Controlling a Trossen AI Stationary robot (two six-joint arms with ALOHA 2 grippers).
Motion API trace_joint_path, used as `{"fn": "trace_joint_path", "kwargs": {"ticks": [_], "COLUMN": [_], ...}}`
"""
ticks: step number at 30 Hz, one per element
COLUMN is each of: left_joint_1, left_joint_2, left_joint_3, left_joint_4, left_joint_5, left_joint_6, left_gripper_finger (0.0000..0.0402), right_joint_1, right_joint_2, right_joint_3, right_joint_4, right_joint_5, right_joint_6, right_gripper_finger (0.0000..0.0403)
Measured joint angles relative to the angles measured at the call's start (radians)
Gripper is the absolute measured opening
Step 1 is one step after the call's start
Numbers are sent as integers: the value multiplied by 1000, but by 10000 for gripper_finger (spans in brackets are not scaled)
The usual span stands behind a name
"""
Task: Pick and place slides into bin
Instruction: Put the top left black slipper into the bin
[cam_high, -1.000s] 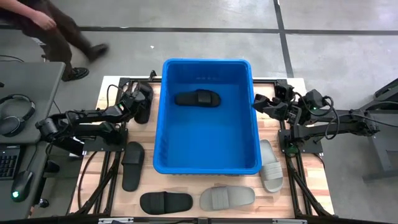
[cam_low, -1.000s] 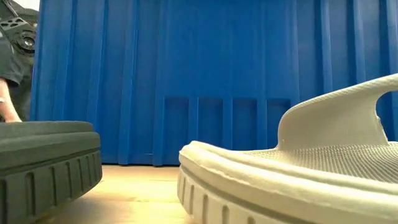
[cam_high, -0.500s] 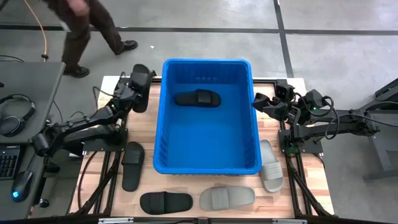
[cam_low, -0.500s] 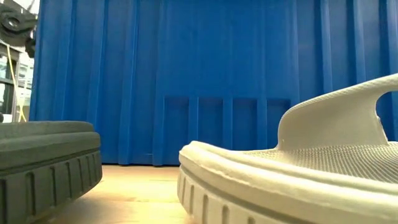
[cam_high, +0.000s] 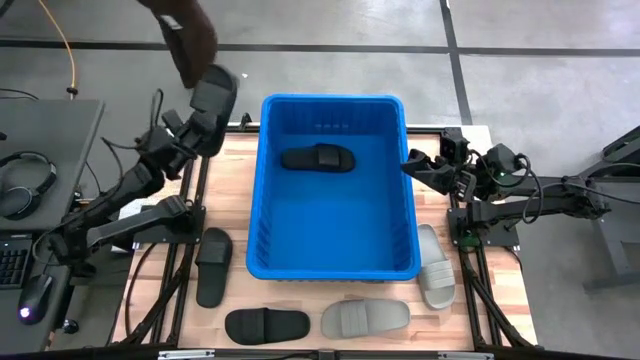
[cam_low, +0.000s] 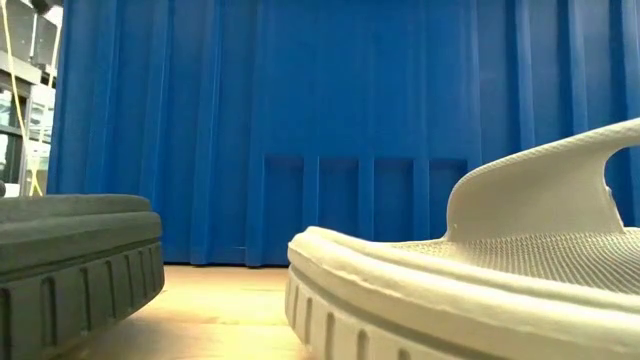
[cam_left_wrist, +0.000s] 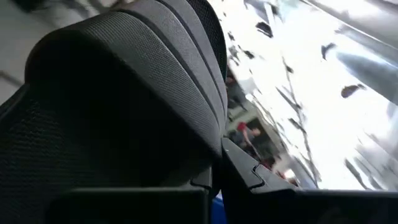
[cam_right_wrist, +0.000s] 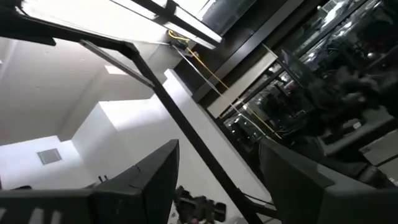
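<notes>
- Step in hand: carrying. The left gripper (cam_high: 200, 128) is clenched on a black ribbed-strap slide sandal (cam_high: 213, 95), raised beside the far-left corner of the large blue ribbed plastic bin (cam_high: 262, 190).
- Next move, as judged: swing over the rim, then release.
- Right gripper (cam_high: 418, 165): fingers apart, empty, waiting at the bin's right rim.

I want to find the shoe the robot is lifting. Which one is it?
Start at the big blue plastic bin. Off its far left corner, the left gripper is shut on a black ribbed-strap slide sandal. It is the only slide in the air; the others lie flat.
</notes>
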Motion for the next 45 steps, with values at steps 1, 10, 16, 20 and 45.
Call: {"fn": "trace_joint_path", "kwargs": {"ticks": [1, 10, 16, 20, 45], "left_joint_1": [0, -1, -2, -13, -177], "left_joint_2": [9, 157, 339, 476, 918], "left_joint_3": [31, 242, 384, 490, 756], "left_joint_4": [-13, -22, -24, -22, -235], "left_joint_5": [21, 279, 493, 640, 881], "left_joint_6": [15, 57, 28, 27, 43], "left_gripper_finger": [0, 0, 0, 0, 0], "right_joint_1": [0, 0, 0, 0, 0], "right_joint_2": [0, 0, 0, 0, 0], "right_joint_3": [0, 0, 0, 0, 0], "right_joint_4": [0, 0, 8, 11, 89], "right_joint_5": [8, 29, 29, 28, 43], "right_joint_6": [0, -16, -21, -24, -50], "right_gripper_finger": [211, 211, 213, 211, 213]}}
